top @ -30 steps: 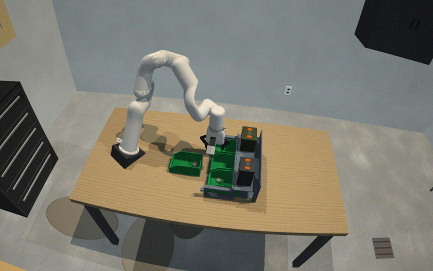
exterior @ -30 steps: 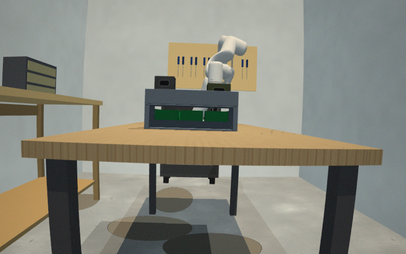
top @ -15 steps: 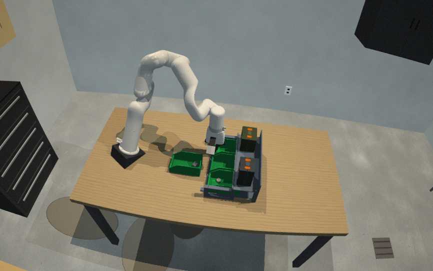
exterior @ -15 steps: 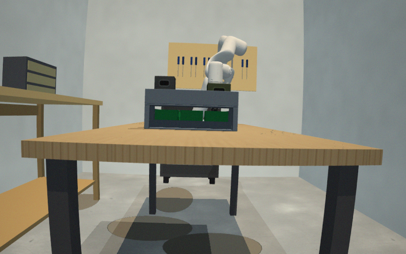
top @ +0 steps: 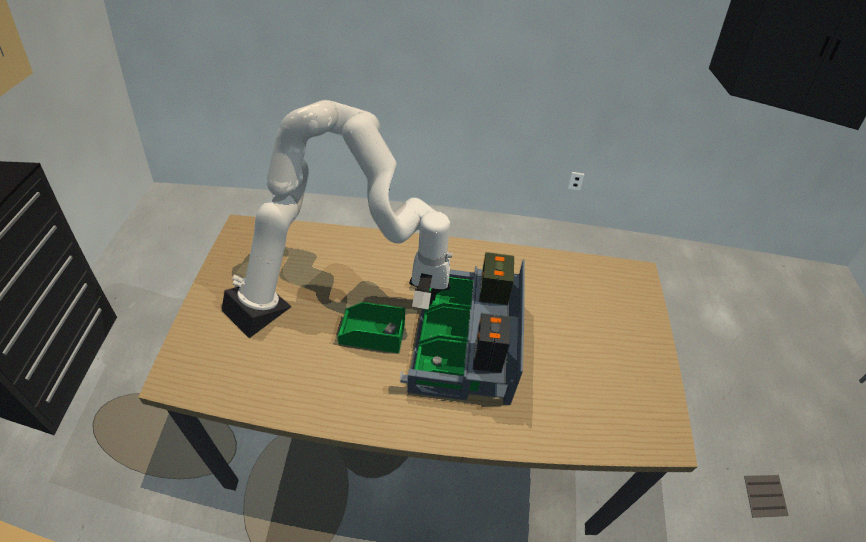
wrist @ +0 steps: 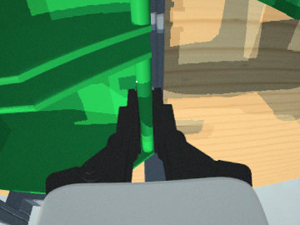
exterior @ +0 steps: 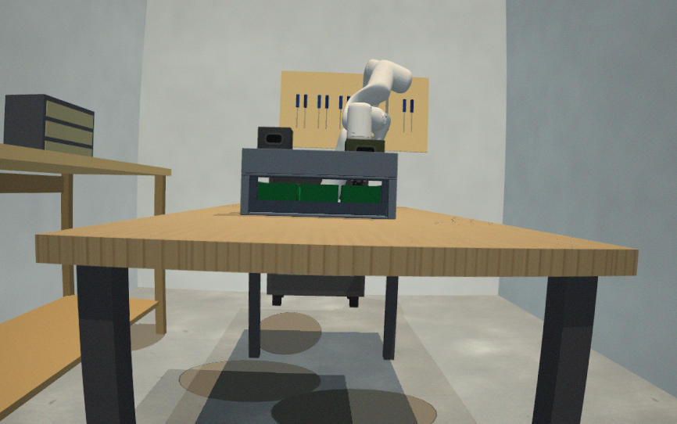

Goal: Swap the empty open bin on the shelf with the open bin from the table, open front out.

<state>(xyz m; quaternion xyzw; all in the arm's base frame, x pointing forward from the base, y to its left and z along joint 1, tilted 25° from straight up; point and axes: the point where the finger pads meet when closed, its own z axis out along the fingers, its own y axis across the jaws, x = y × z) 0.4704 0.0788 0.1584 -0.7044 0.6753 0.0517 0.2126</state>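
And the gripper [top: 429, 295] [exterior: 356, 183] [wrist: 145, 102] is clenching the upright front lip of the far green bin [top: 454, 291] [exterior: 360, 193] [wrist: 50, 146], one black finger inside, the other outside! That bin is sitting in the shelf [top: 522, 306] [exterior: 319, 162] [wrist: 157, 54], at the twelve o'clock end of the row in the top view. No part is showing in what's visible of it, though the gripper is covering some of its inside.

At six o'clock from it, the middle bin [top: 445, 324] [exterior: 318, 193] is sitting beside it, and farther toward six the near bin [top: 452, 357] [exterior: 277, 192] is holding a small grey part [top: 436, 361].

Over to nine o'clock of the shelf, the table bin [top: 371, 327] [wrist: 287, 5] is standing flat on the wooden table [top: 593, 357] [exterior: 339, 230] [wrist: 233, 142], just apart from the shelf, a dark part [top: 390, 328] lying inside toward its three o'clock end. The gripper is working at about two o'clock from it, while two dark boxes, one olive [top: 496, 284] [exterior: 354, 145], one blacker [top: 491, 351] [exterior: 263, 142], are resting on the shelf's upper board.
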